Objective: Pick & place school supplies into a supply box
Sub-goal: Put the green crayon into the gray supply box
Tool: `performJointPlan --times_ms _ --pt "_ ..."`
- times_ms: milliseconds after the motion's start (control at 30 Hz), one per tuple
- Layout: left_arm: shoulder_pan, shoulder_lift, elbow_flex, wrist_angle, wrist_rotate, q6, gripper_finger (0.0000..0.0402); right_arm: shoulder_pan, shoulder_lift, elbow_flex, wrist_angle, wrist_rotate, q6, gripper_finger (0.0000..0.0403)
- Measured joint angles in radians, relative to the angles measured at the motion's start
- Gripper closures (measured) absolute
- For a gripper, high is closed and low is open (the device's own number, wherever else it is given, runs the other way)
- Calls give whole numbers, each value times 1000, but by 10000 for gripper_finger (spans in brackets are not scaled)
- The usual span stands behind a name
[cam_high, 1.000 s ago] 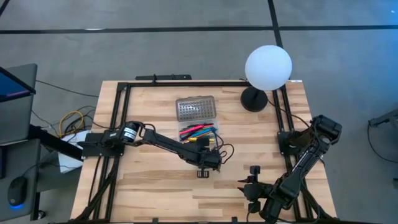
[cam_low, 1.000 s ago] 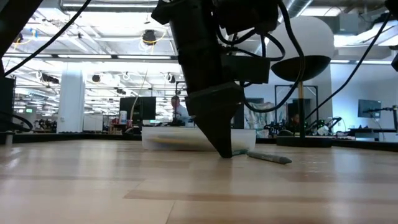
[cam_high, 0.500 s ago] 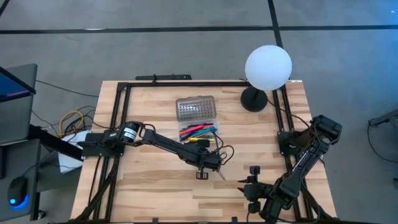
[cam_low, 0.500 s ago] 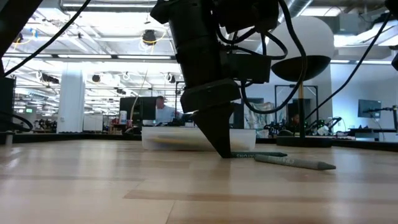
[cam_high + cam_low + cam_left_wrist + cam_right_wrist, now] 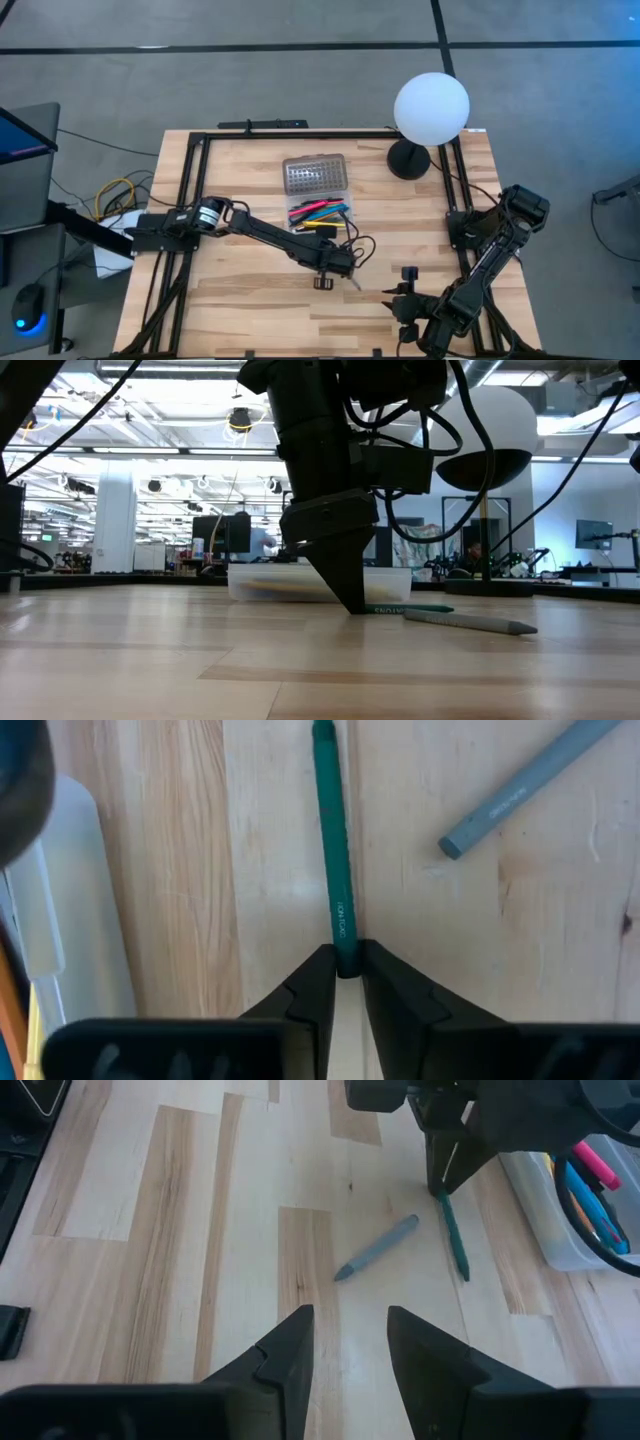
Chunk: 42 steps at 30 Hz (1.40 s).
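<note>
On my bench (image 5: 240, 290) the supply box (image 5: 320, 214) sits at center, lid open toward 12 o'clock. At its 6 o'clock my left gripper (image 5: 343, 976) pinches a green pen (image 5: 333, 860) – grey crayon (image 5: 377, 1247) nearby. My right gripper (image 5: 348, 1342) waits at 5 o'clock, jaws part open.

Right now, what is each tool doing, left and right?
Left tool: closed on the end of the green pencil lying on the table.
Right tool: open, holding nothing, waiting near the table's front edge.
</note>
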Motion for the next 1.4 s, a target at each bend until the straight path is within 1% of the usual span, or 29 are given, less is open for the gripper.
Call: performJointPlan --times_ms 300,433,667,800,1400 --pt "2 8 48 -23 -6 16 297 0 0 0 0 0 0 281" --pt "12 7 49 -9 4 17 284 0 0 0 0 0 0 281" --pt "32 7 48 23 34 11 288 -8 0 0 0 0 0 281" --pt "44 7 48 39 76 15 290 -20 0 0 0 -1 0 281" --pt "64 7 49 100 89 18 290 -31 0 0 0 -2 0 281"
